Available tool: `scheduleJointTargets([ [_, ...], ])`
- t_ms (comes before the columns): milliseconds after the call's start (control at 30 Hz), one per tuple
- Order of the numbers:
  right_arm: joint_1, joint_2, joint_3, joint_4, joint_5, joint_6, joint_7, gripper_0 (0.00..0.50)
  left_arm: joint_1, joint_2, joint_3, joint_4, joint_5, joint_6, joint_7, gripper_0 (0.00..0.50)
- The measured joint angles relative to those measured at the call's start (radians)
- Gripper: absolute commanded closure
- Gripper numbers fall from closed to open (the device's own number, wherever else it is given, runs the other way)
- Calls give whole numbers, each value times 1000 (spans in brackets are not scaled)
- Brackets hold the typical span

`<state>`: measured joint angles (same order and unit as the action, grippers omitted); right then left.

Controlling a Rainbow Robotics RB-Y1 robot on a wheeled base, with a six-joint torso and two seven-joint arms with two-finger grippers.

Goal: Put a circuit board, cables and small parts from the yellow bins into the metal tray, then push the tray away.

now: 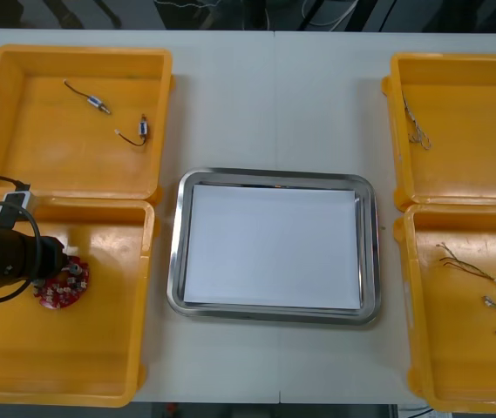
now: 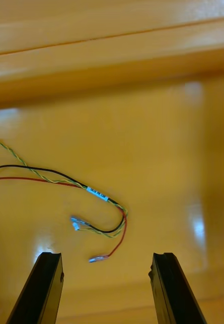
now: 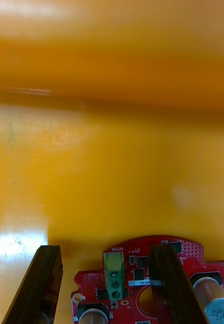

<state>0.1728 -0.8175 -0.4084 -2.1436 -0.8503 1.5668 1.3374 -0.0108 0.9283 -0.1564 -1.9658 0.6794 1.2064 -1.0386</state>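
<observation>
A round red circuit board lies in the near left yellow bin. My left gripper is down in that bin at the board's far edge. In the left wrist view its fingers stand apart, open, with the board and its green connector between them, one finger over the board's rim. My right gripper is open above the floor of an orange bin, just short of a bundle of red, yellow and black cables. The metal tray, white inside, sits mid-table with nothing in it.
The far left bin holds two small metal parts with black leads. A thin cable lies in the far right bin, and the red and yellow cables in the near right bin. Bin walls flank the tray.
</observation>
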Motion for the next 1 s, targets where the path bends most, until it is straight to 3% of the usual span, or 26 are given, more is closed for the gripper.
scheduleJointTargets([
  [200, 0, -45, 30, 30, -6, -67, 242, 0, 15, 0, 0, -9, 0, 0, 0, 0],
  [233, 0, -49, 34, 34, -7, -79, 262, 0, 16, 0, 0, -10, 0, 0, 0, 25],
  [267, 0, -51, 37, 38, -9, -89, 277, 0, 16, 0, 0, -10, 0, 0, 0, 128],
  [300, 0, -53, 40, 45, -12, -99, 296, 0, 16, 0, 0, -10, 0, 0, 0, 281],
  [333, -1, -54, 41, 54, -13, -108, 322, 0, 16, 0, 0, -10, 0, 0, 0, 364],
  [367, -1, -54, 42, 62, -16, -117, 353, 0, 16, 0, 0, -10, 0, 0, 0, 500],
  [567, -1, -54, 50, 121, -27, -181, 577, 0, 18, 0, 0, -11, 1, 0, 0, 500],
  [833, -8, -54, 107, 188, -42, -250, 733, 0, 18, 0, 0, -11, 11, 0, 0, 500],
  [1000, -15, -54, 134, 229, -48, -293, 764, 0, 18, 0, 3, -15, 17, 4, 0, 500],
])
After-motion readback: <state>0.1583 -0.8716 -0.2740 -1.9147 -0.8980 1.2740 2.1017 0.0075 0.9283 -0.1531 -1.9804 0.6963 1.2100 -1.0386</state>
